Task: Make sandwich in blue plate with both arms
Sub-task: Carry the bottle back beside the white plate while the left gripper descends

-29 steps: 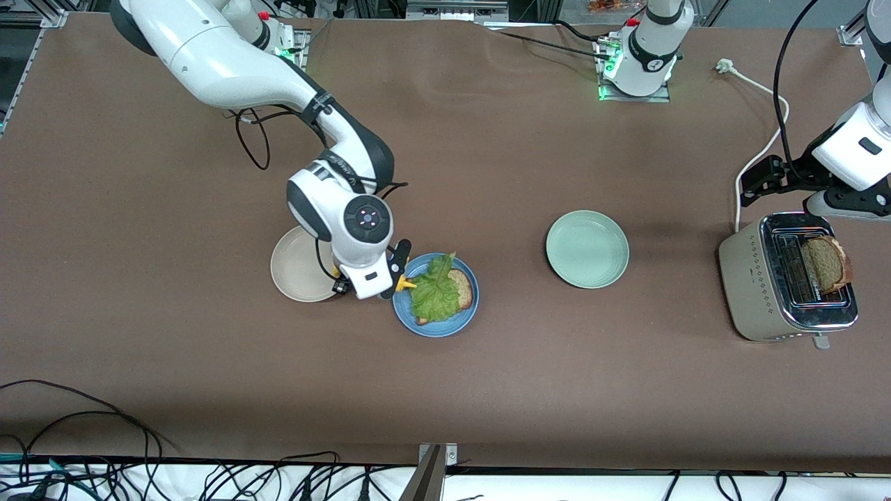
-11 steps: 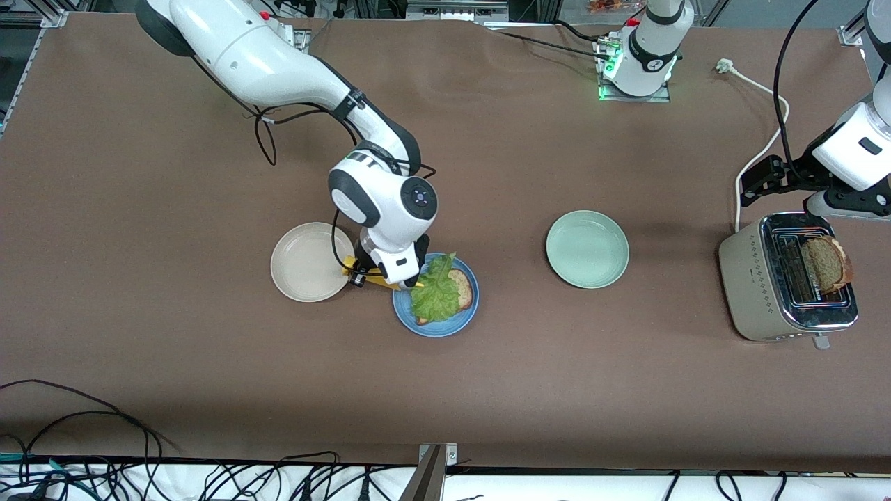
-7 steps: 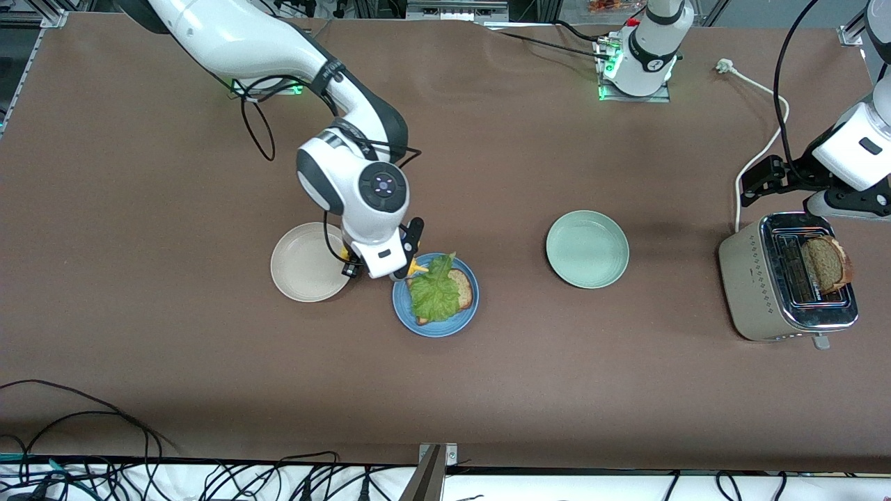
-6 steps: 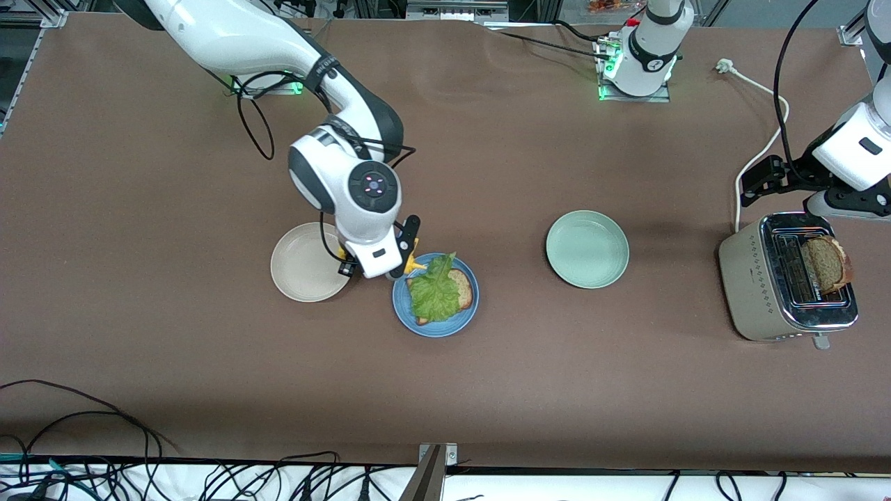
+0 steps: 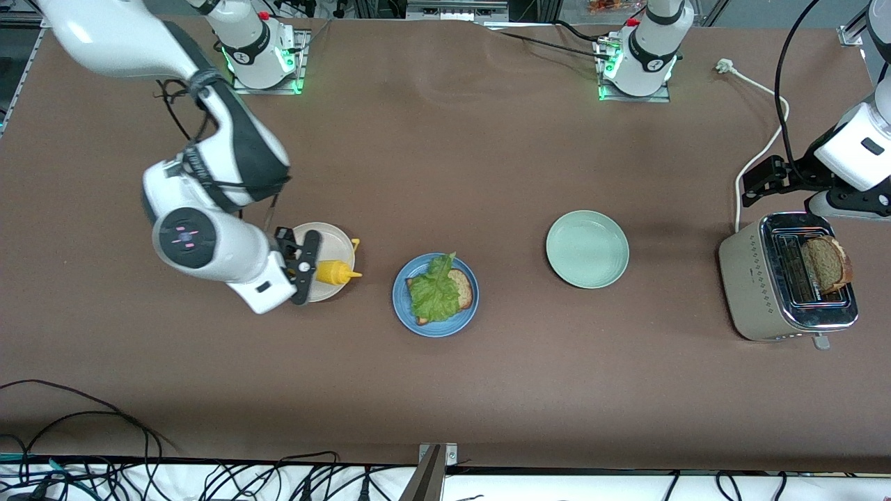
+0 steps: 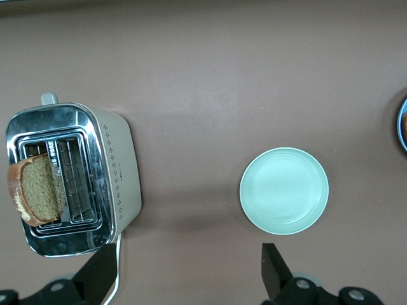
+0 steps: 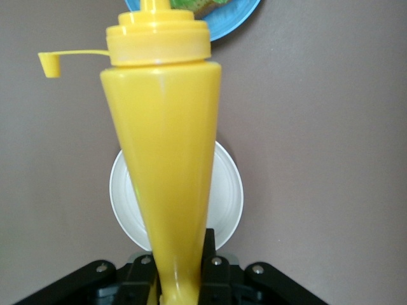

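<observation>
Right gripper (image 5: pixel 314 270) grips an unlabelled yellow bottle (image 5: pixel 333 271).

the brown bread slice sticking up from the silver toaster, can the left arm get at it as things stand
Probably yes. The left gripper hangs open and empty near the silver toaster, and the brown bread slice stands up out of its slot with nothing over it. The right gripper, holding a yellow squeeze bottle, is away over the beige plate.

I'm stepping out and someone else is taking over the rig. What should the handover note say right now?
Right gripper: shut on the yellow squeeze bottle, over the beige plate.
Left gripper: jaws open, empty, waiting above the toaster.
Blue plate: one bread slice with lettuce on it.
Second slice: standing in the toaster slot.
Left: set the bottle down, put the second slice on the lettuce.
</observation>
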Available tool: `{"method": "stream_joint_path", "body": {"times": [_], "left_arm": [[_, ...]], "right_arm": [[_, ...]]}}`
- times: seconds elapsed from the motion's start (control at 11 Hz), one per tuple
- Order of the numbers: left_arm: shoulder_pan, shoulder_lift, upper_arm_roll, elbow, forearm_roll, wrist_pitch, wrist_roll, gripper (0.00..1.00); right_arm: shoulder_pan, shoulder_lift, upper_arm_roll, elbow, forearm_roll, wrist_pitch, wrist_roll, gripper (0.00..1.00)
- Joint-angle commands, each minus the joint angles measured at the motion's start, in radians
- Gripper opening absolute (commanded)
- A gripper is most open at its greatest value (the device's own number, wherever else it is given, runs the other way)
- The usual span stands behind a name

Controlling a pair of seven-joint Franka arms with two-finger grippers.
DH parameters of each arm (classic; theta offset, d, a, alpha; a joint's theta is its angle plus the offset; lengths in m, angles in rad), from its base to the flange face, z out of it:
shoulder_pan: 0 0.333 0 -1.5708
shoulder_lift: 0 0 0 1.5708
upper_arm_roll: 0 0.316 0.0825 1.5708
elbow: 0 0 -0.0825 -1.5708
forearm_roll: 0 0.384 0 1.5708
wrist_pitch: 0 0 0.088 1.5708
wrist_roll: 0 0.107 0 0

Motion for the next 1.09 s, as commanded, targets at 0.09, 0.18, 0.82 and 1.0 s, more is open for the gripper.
{"method": "stream_joint_path", "body": {"times": [0.09,0.18,0.82,1.0], "left_arm": [[0.007,0.019,0.046,0.008,-0.020,0.008,0.018,1.00],[0.007,0.029,0.069,0.008,-0.023,0.022,0.018,1.00],[0.008,0.100,0.208,0.008,-0.029,0.100,0.160,1.00],[0.008,0.128,0.251,0.007,-0.030,0.125,0.215,1.00]], "right_arm": [[-0.276,0.063,0.188,-0.019,0.101,-0.008,-0.248,0.00],[-0.340,0.097,0.222,-0.018,0.137,-0.008,-0.301,0.00],[-0.607,0.333,0.343,-0.007,0.245,-0.045,-0.641,0.00],[-0.653,0.413,0.381,0.001,0.245,-0.047,-0.697,0.00]]}}
